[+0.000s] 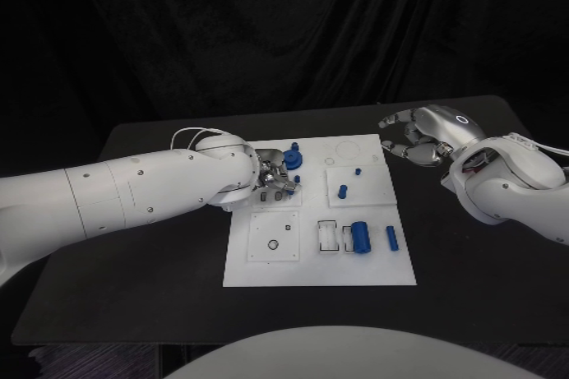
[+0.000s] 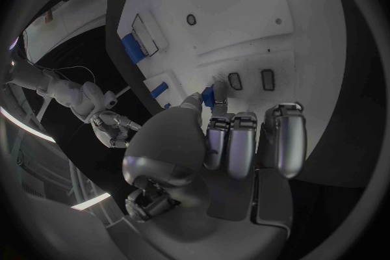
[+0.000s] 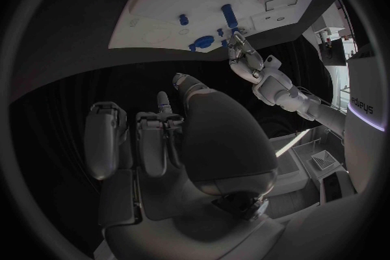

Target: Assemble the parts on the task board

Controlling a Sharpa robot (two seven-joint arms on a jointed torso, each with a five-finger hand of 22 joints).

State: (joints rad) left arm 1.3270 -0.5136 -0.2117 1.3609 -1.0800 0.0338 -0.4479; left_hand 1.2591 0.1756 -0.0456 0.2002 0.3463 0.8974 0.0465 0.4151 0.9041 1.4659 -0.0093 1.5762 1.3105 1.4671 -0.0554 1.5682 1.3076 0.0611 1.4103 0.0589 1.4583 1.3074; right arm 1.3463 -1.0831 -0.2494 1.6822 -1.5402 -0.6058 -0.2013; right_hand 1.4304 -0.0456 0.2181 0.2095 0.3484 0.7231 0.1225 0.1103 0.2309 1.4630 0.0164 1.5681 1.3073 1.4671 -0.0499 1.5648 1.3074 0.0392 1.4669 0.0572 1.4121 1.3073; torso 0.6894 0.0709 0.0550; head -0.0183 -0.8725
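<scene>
The white task board (image 1: 320,268) is laid in the middle of the black counter (image 1: 142,288). The left hand (image 1: 270,180) is placed over the board's far left part, and a small blue part (image 2: 217,95) is pinched between its thumb and a fingertip, just above two small slots. The right hand (image 1: 418,136) is held over the counter beside the board's far right corner; its fingers are curled inward and nothing is held in them. More blue parts (image 1: 362,237) are seen lying beside the near right trays.

White arms (image 1: 118,198), silver hands (image 1: 421,136), perhaps cabled.
</scene>
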